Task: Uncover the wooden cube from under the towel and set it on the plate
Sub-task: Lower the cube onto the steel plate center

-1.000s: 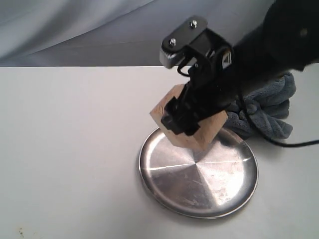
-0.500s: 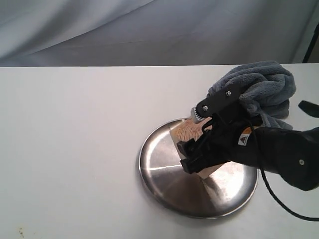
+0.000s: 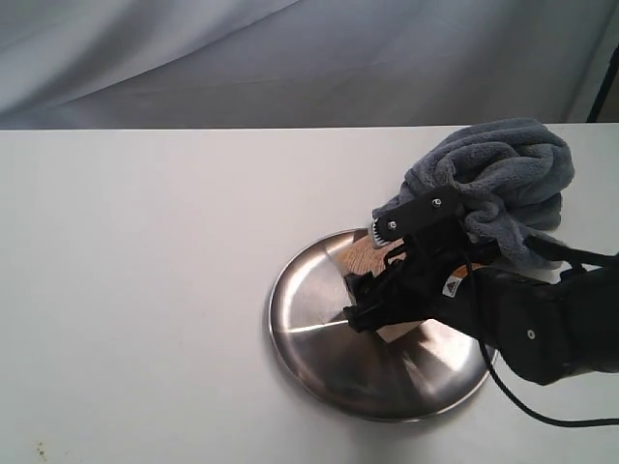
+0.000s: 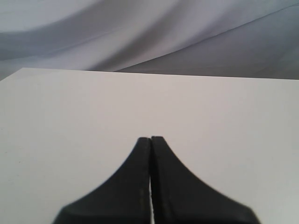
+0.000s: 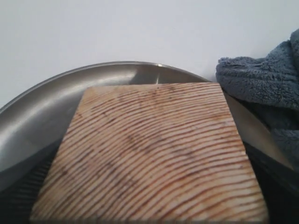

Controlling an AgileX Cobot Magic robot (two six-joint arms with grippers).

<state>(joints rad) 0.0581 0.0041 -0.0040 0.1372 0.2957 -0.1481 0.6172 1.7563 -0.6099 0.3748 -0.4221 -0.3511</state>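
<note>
With the right pincer (image 3: 372,302) clamped on the wooden cube (image 3: 366,253), low over the plate (image 3: 290,329) (towel (image 3: 503,174) heaped just beside, left pincer (image 4: 150,142) closed, empty), settle it flat before opening wide, then lift straight up.

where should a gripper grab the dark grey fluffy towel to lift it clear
I'd pinch the top hump of the dark grey fluffy towel, coming straight down from above. It lies bunched in thick rolled folds, so the highest ridge gives loose cloth to close on; its near side is blocked by the right gripper holding the light tan wooden cube at the round stainless-steel plate.
</note>
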